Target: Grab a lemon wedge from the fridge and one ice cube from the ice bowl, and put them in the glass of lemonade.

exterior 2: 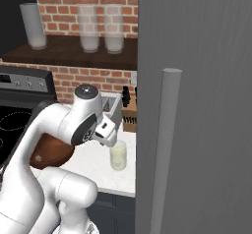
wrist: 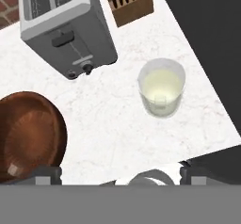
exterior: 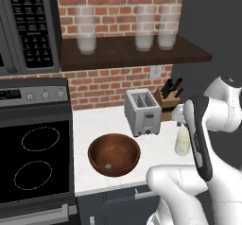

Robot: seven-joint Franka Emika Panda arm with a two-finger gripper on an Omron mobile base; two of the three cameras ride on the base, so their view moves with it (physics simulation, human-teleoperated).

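The glass of lemonade stands on the white counter between the toaster and the fridge; a faint pale square shows in its liquid. My gripper hangs open and empty a little above the glass, slightly to its near side. The dark wooden ice bowl sits left of the glass with one small pale ice cube on its floor. The fridge rises at the right with its door shut. The lemon wedge is hidden.
A silver toaster and a wooden knife block stand at the back of the counter. The black stove lies left of the bowl. Frosted jars line the shelf above. The fridge's bar handle juts out close by.
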